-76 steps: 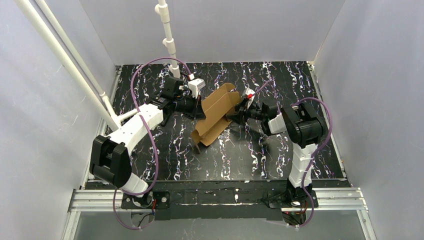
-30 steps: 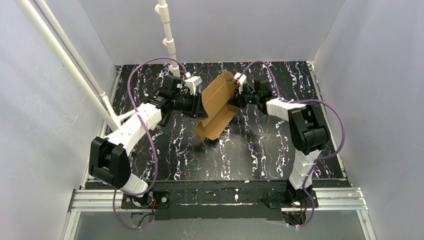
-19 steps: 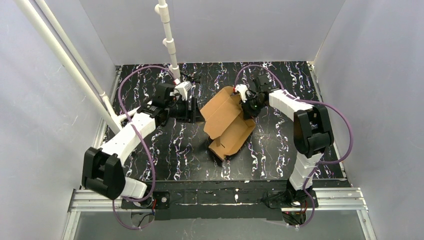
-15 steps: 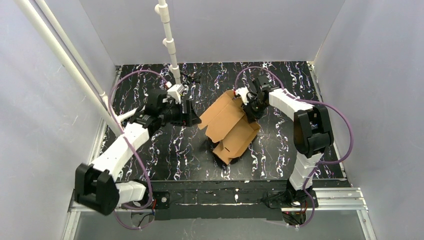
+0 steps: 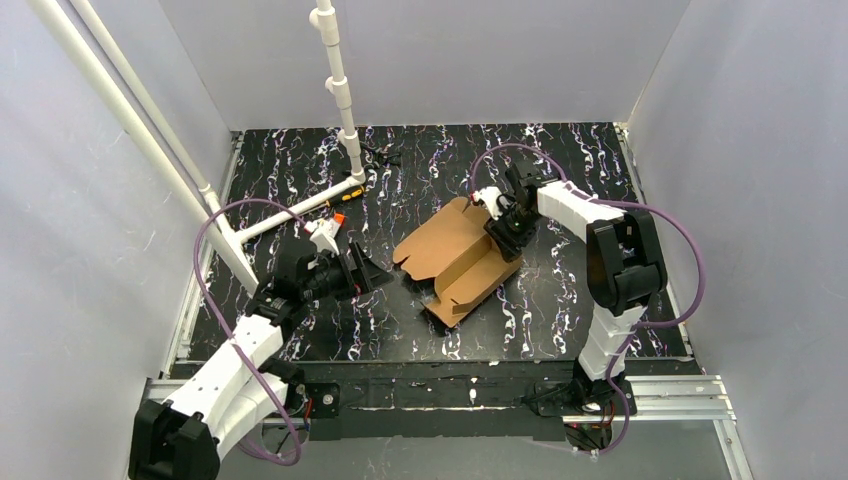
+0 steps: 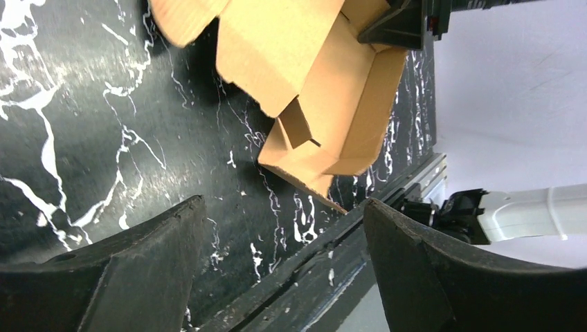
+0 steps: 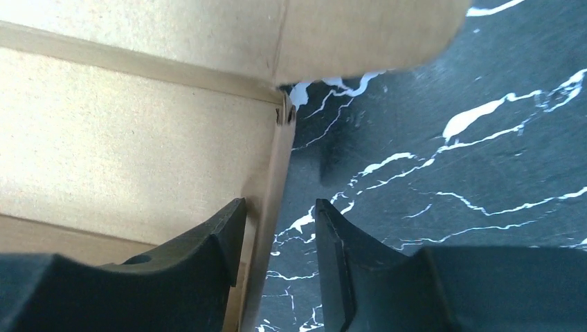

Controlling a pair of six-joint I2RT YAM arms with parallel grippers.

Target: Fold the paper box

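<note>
Nearest the bases, the left end effector [image 5: 372, 272] is seen wide open and empty, pointed at the box [image 5: 455, 262] but well apart from it. The box lies mid-counter [image 5: 560, 300], half formed, with its walls raised and a broad flap slanted over its far left part. At its far right corner the right end effector [image 5: 507, 225] is set astride one wall, jaws parted and nothing clamped. Since nothing is gripped, the creased walls may well spring outward and the fold be lost. If the right arm is lifted askew, the wall could be snagged and the box dragged or tipped. The slack between finger [image 7: 201, 263] and wall is shown only by the right wrist view. The loose inner tab at the near end is shown best by the left wrist view, while the whole layout is given by the top view alone.
</note>
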